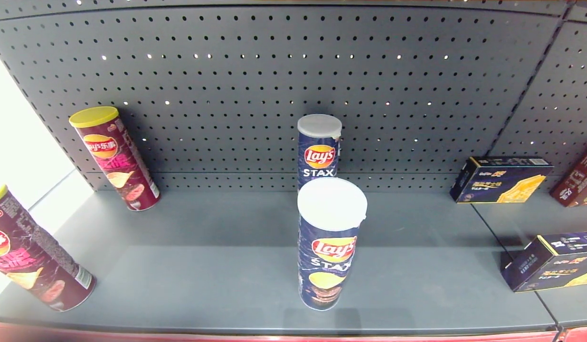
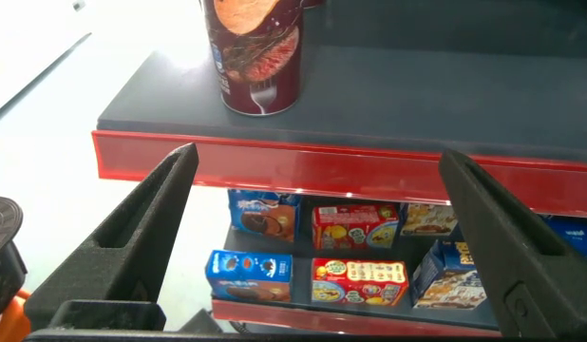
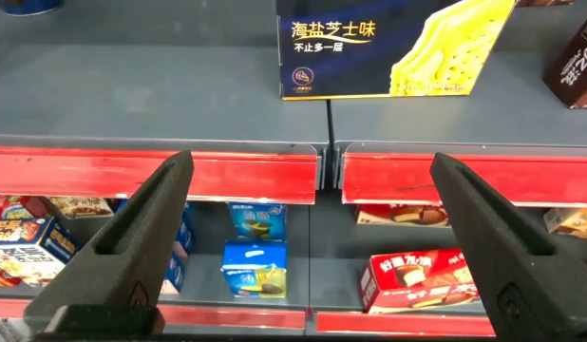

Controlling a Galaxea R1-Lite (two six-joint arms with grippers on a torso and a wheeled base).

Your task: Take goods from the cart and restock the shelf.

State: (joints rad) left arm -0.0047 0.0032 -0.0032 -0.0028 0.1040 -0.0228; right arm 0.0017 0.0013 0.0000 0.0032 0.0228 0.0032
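Note:
Two dark blue chip cans with white lids stand upright mid-shelf, one at the front (image 1: 327, 247) and one behind it (image 1: 318, 152) against the pegboard. Two maroon cans with yellow lids stand at the left, one at the back (image 1: 115, 159) and one near the front edge (image 1: 32, 256). My left gripper (image 2: 319, 157) is open and holds nothing, just in front of the shelf's red edge (image 2: 369, 166), below a maroon can (image 2: 260, 57). My right gripper (image 3: 312, 160) is also open with nothing in it, before the red rail (image 3: 132, 166), below a dark blue biscuit box (image 3: 388, 47).
On the grey shelf (image 1: 203, 256), dark blue boxes (image 1: 505, 179) (image 1: 552, 260) and a dark red box (image 1: 578, 178) lie at the right. Lower shelves carry small snack boxes (image 2: 358, 282) (image 3: 255, 271). Bare shelf floor lies between the can groups.

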